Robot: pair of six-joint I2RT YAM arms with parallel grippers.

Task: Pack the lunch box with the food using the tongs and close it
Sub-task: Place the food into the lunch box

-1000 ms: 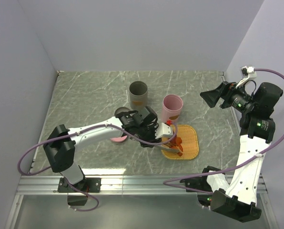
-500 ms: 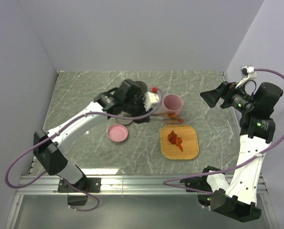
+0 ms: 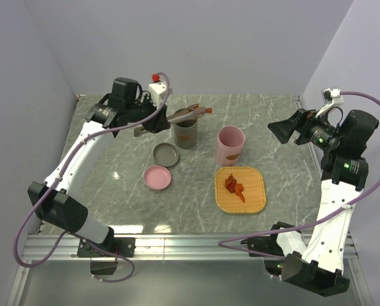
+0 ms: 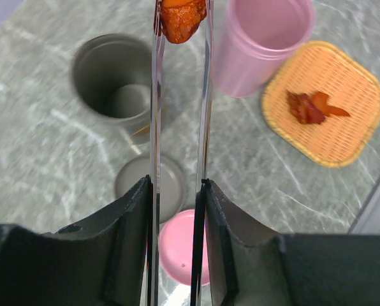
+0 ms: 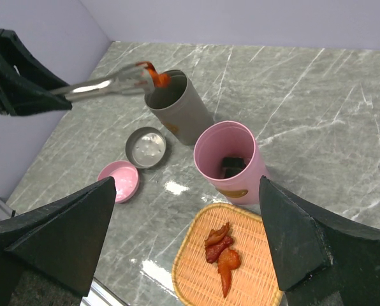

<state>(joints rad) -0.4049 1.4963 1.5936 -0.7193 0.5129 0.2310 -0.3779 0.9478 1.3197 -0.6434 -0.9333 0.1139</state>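
An orange-red fried chunk (image 4: 182,16) is being pinched in the tips of the silver tongs (image 4: 155,121), raised near the grey cup (image 5: 180,118). The left gripper (image 4: 177,191) is clamping the tongs' arms. More chunks (image 3: 234,187) are lying on the orange tray (image 3: 257,194). Something dark, perhaps a sushi roll (image 5: 231,164), is sitting inside the pink cup (image 5: 241,185). The right gripper (image 3: 280,132) is hovering with its fingers spread wide, holding nothing.

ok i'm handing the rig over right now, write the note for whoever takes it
Left pincer: shut on the tongs, which pinch one fried chunk raised near the rim of the grey cup.
Right pincer: open, holding nothing, raised at the right.
Done: a dark piece lies in the pink cup.
To do: drop this chunk, move the chunks on the orange tray, then fit the grey lid and pink lid.
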